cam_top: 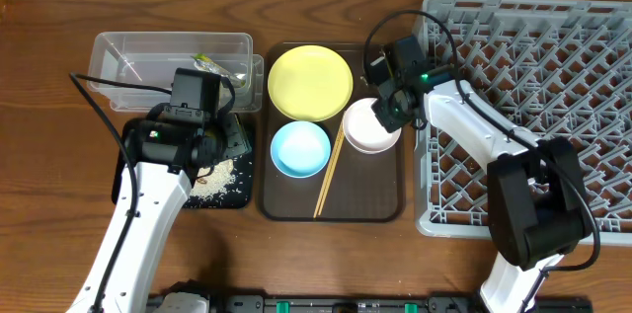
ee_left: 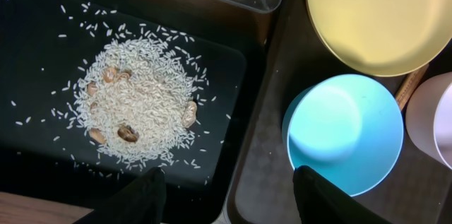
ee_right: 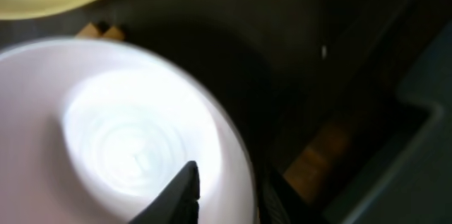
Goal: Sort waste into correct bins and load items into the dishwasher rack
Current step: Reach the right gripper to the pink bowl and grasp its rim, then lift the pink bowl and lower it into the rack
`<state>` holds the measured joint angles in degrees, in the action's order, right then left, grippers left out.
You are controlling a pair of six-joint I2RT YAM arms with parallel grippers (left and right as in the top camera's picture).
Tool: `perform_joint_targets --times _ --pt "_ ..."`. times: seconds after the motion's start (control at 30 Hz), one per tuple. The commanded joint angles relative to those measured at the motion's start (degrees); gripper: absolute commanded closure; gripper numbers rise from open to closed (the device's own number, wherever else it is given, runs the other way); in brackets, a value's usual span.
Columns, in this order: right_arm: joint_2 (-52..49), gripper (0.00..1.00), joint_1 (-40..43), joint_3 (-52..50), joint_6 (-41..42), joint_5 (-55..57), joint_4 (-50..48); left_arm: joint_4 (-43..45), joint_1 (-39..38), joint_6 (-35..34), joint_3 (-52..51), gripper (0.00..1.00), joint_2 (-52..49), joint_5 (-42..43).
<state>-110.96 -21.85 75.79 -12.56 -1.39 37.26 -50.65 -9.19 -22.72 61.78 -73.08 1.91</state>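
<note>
My left gripper is open and empty, well above the black tray, which holds a pile of rice scraps. The yellow-green wrapper lies in the clear tub. My right gripper is closing on the rim of the white bowl, one finger inside and one outside. The yellow plate, light blue bowl and chopsticks lie on the brown serving tray. The grey dishwasher rack is at the right. I see no small white cup.
A few brown bits lie among the rice. The brown serving tray sits between the black tray and the rack, close to both. The right arm's base stands in front of the rack's near side. Cables hang over the tub and the rack.
</note>
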Motion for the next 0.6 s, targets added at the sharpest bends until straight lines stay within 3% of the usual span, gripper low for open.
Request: perform_joint_targets --times 0.0,0.13,0.23,0.57 --pt "-0.33 0.82 -0.57 0.26 0.33 0.48 1.92 -0.11 0.24 -0.52 0.26 0.39 -0.28 -1.11" --pt "-0.33 0.88 -0.57 0.26 0.33 0.48 4.48 -0.09 0.24 -0.55 0.26 0.39 -0.28 -1.11" --pt "-0.33 0.99 -0.57 0.26 0.35 0.50 4.81 -0.11 0.24 -0.52 0.26 0.39 -0.28 -1.09" --pt "3.78 0.99 0.98 0.39 5.27 0.96 4.02 -0.11 0.24 -0.52 0.26 0.39 -0.28 -1.11"
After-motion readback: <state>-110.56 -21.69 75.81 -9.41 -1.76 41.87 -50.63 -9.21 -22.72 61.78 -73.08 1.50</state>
